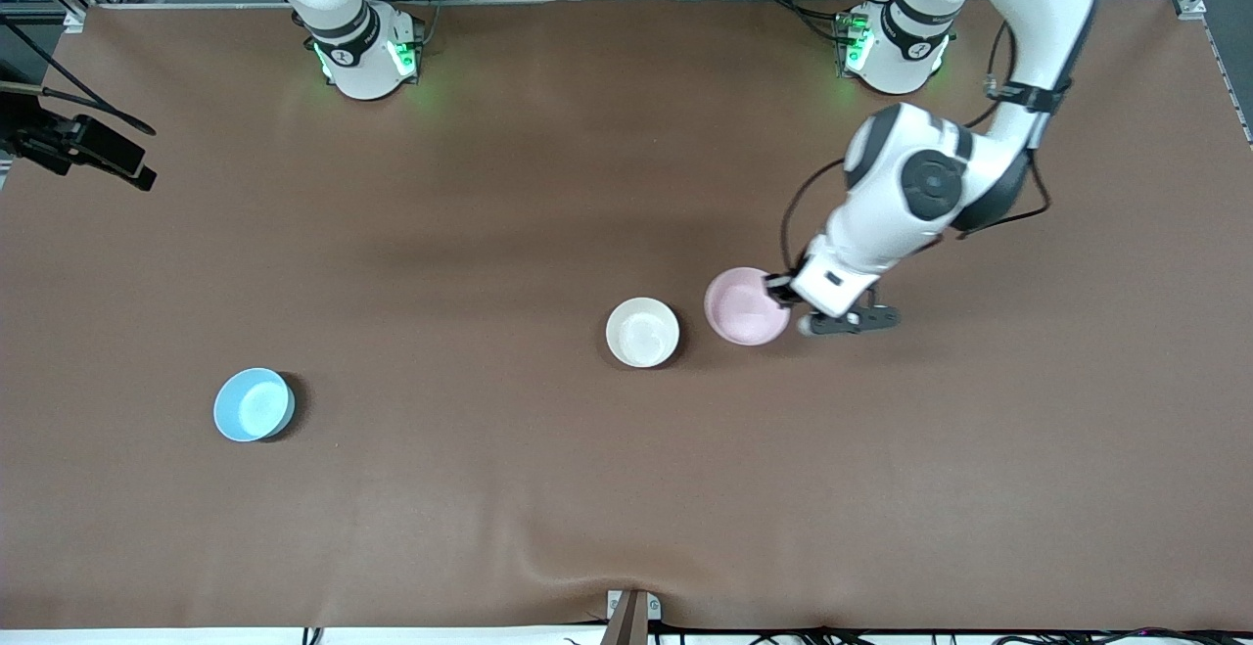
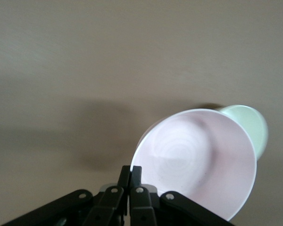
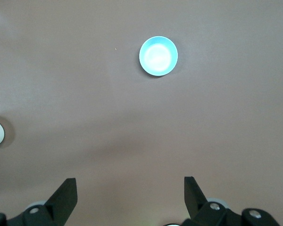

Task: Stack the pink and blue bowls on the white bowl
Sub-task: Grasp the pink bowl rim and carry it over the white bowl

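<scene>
Pink bowl (image 1: 746, 306) pinched at its rim by the left gripper (image 1: 783, 295), fingers (image 2: 132, 181) clamped tight on the edge, tilted well above the brown counter (image 1: 489, 185), right beside the white bowl (image 1: 642, 332) on the left arm's side. Blue bowl (image 1: 254, 404) sitting alone toward the right arm's end, nearer the front camera. Right gripper (image 3: 129, 200) waiting aloft, fingers spread wide over bare counter, holding nothing.
</scene>
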Robot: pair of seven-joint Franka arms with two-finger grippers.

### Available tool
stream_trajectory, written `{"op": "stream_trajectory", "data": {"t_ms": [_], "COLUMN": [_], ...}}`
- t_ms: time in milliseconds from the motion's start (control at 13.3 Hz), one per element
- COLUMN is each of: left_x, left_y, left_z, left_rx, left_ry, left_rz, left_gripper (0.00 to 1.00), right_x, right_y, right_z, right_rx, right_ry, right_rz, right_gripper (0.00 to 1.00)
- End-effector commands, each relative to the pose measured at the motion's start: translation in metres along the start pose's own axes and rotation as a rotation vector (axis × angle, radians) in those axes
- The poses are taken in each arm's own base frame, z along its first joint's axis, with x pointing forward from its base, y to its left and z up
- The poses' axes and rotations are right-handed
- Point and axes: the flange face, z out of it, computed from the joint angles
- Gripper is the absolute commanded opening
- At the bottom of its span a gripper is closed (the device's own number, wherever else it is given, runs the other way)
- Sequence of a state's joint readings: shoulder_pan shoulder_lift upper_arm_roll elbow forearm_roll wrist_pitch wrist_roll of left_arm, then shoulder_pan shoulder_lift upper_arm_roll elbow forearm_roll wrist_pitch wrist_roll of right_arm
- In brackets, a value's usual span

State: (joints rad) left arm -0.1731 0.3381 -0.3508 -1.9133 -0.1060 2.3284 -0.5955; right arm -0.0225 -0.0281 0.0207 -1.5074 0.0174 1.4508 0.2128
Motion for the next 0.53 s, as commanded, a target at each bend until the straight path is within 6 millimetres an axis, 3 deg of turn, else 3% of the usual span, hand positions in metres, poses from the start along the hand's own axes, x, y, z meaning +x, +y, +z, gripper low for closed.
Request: {"op": "stream_trajectory", "data": {"t_ms": [0,151,452], "left_x": [-0.005,-0.017,-0.011], "left_y": [0.059,0.093,0.108], "left_z": [0.014,0.042,0.07], "left_rx": [-0.024,-0.021,-0.014], "left_ry": [-0.047,-0.07,-0.067], "left_rz": [-0.045,-0.063,-0.054], "left_gripper": [0.0,0.0,0.0], "right_x": [0.0,0.0,0.001], "right_y": [-0.002,-0.002,-0.003], "right_z": [-0.005,-0.005,-0.003], "right_rx": [0.012,0.012,0.011], "right_ry": [-0.002,0.0,-0.003], "right_rz": [0.012,0.012,0.011], "right_gripper": [1.0,1.0,1.0]}}
